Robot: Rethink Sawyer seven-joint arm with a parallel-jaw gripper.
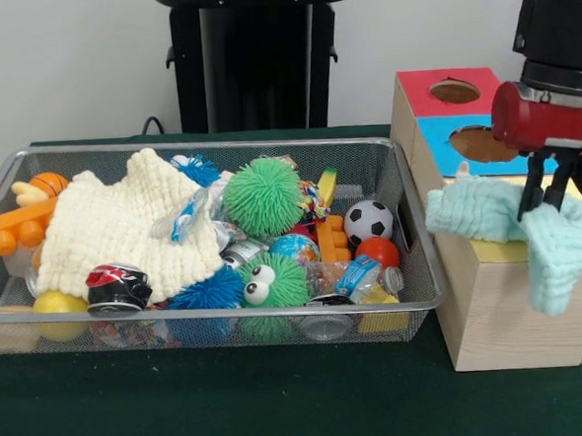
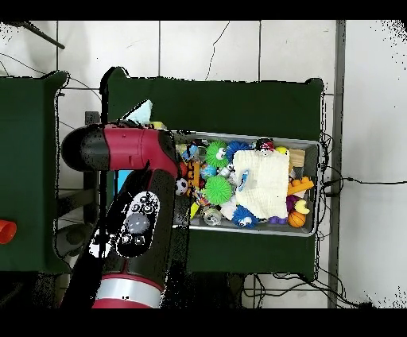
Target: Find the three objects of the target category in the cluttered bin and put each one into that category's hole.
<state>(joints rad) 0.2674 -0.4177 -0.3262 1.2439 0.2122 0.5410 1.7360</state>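
Filling the wire bin (image 1: 2,176) on the green table (image 1: 234,409) is a heap of toys: a cream knitted cloth (image 1: 124,228) spread over the left half, a green spiky ball (image 1: 262,196) near the middle, a second green spiky ball with eyes (image 1: 267,283) at the front wall, a blue spiky ball (image 1: 209,292) just beside it, a small soccer ball (image 1: 368,220) toward the right end, a dented can (image 1: 117,286) at the front left, a yellow ball (image 1: 59,302) in the front left corner, and orange plastic pieces (image 1: 19,220) at the left wall. Beside the bin, to the right in the front view, stands a wooden box (image 1: 495,314) whose top carries a red panel (image 1: 422,96) and a blue panel (image 1: 442,141), each with a round hole; the top surface nearer the camera is yellow and mostly hidden. The gripper (image 1: 548,187) is over this box, its dark fingers (image 1: 533,195) clenched on a pale green cloth (image 1: 560,246), which drapes across the yellow part of the top and hangs down over the box's right front corner. In the overhead view the red arm (image 2: 131,207) covers most of the box, and only a tip of the pale green cloth (image 2: 143,113) shows beyond it.
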